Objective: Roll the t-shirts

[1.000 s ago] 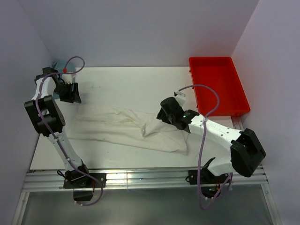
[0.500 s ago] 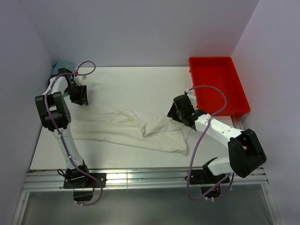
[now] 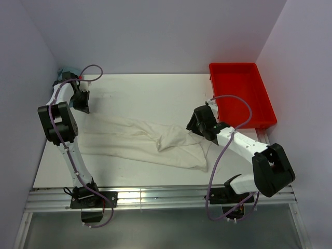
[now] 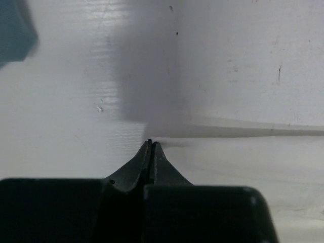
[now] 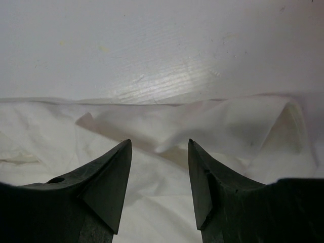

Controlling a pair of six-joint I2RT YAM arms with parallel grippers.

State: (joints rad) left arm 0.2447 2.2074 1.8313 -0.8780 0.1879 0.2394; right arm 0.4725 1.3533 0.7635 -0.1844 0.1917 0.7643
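Across the middle of the table [image 3: 155, 93], the shirt [image 3: 140, 141] lay crumpled rather than flat, its long axis running from the left of the top view toward the lower right, with a bunched fold near its centre. We judged that rolling had not begun and that the cloth would need to be spread or taken by an end first, so what mattered was which end each arm could reach. The left gripper was the nearer one; the right hung over the shirt's upper right edge, just left of the red tray [image 3: 212, 88], and in its wrist view the cloth filled the lower frame beneath and between the fingers. Its jaws stood spread apart, pinching nothing. The left gripper [image 3: 83, 105] sat in the upper left of the top view, at the shirt's left end, so the cloth lay below it and to its right in that view. Its fingers were pressed together at the shirt's upper left corner, and a pale edge crossed its wrist view at the tips; we could not tell whether they held it.
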